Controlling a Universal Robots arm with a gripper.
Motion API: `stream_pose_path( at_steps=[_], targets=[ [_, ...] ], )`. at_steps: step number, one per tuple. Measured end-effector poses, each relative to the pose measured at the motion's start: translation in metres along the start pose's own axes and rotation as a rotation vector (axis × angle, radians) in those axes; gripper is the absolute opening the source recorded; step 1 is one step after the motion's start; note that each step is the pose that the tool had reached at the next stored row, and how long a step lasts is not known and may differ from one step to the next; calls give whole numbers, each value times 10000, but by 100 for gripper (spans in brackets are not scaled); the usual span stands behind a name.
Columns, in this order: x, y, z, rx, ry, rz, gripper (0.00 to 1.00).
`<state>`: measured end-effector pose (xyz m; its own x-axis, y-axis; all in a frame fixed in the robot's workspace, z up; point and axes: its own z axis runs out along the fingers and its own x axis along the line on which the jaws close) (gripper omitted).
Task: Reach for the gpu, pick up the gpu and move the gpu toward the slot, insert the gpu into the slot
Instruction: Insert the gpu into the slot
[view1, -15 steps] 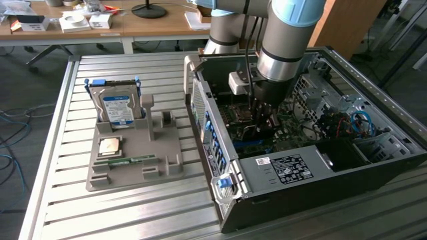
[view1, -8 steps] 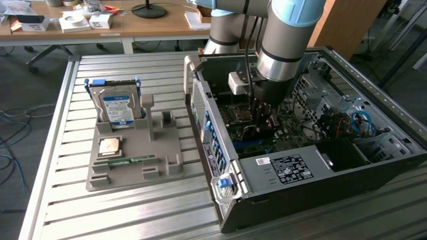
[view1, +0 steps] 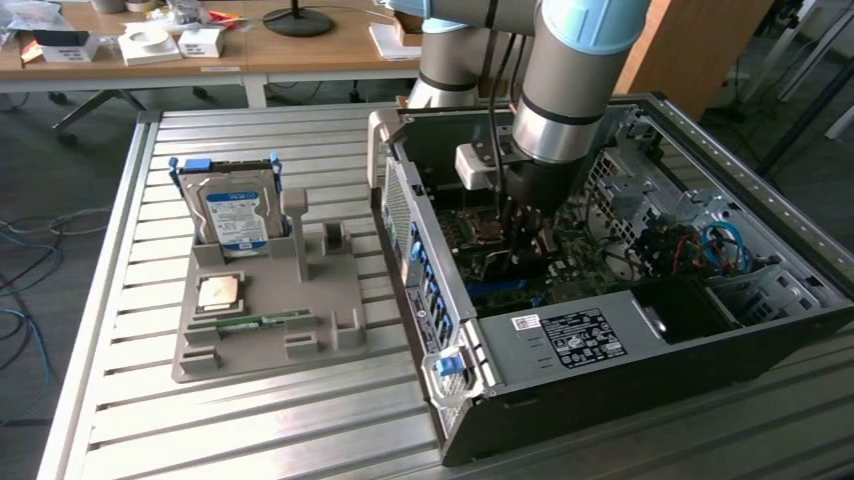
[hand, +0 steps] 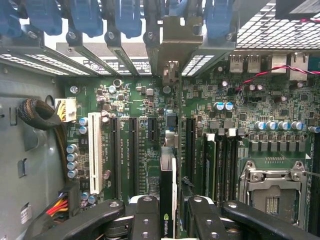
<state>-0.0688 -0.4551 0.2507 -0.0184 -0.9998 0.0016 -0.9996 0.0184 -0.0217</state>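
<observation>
- Two fingers (hand: 150, 220) clamp the gpu (hand: 168, 200) edge-on between them, partly closed on the thin card; in the wrist view its dark edge with a green logo stands upright between the black finger links.
- Gripper (hand: 167, 222) and card sit low inside the open case (view1: 694, 330), over the green board (hand: 210, 100), with the card's metal bracket (hand: 172, 45) up against the rear frame among the blue clips (hand: 127, 17).
- Judging by the wrist view, the card runs along the slot (hand: 170, 131), between the long black strips on either side; whether its edge is already seated I cannot tell.
- To do the insertion well, I would keep the card square to the board and parallel to the slot, so both ends go down together, not one corner first.
- The bracket tab should slide into its rear opening without catching the frame; a snag there would tilt the card.
- Push straight down, gently, and hold the grip firm enough that the card does not slip between the pads.
- The exterior view gives the wider setting: the arm (view1: 574, 90) reaching down into the case, which lies on a ribbed metal surface (view1: 267, 420), and a grey tray (view1: 267, 300) on the exterior view's left holding a hard drive (view1: 238, 210), a chip (view1: 219, 292) and a memory stick (view1: 251, 321).
- The wrist view gives what the arm hides there: the line-up of card and slot, the white connector (hand: 94, 150), the memory sockets and the CPU socket (hand: 272, 192).
</observation>
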Motion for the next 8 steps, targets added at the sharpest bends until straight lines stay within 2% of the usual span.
stream_pose_path(
  at_steps=[8],
  targets=[
    [0, 8, 10, -1, -3, 1, 27]
  ],
)
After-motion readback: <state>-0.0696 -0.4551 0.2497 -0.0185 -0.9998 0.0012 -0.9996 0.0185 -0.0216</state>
